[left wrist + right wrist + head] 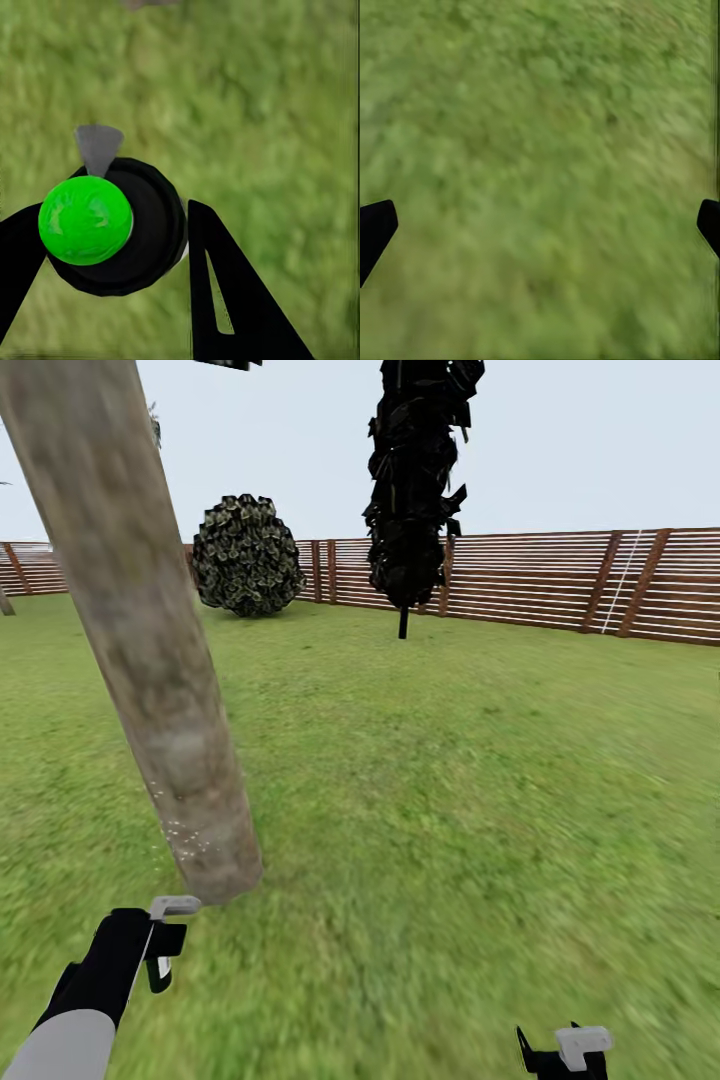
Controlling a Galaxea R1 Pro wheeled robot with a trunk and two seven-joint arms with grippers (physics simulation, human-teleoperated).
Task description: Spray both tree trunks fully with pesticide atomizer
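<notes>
A thick, pale mottled tree trunk [140,630] leans across the left of the head view, and fine whitish pesticide speckles [185,830] dot its base. Just below that base my left gripper [160,952] is shut on the pesticide atomizer [175,906]. In the left wrist view the atomizer [86,220] shows a bright green cap on a round black body with a grey nozzle, held between my black fingers [217,292] over the grass floor [262,112]. My right gripper [565,1060] sits low at the bottom edge, open over bare grass [540,180].
Across the lawn [450,760] stand a black-leaved tree with a thin stem [415,480] and a round leafy bush [247,555]. A brown slat fence [560,585] closes the far side. Another trunk's base [5,602] shows at the far left edge.
</notes>
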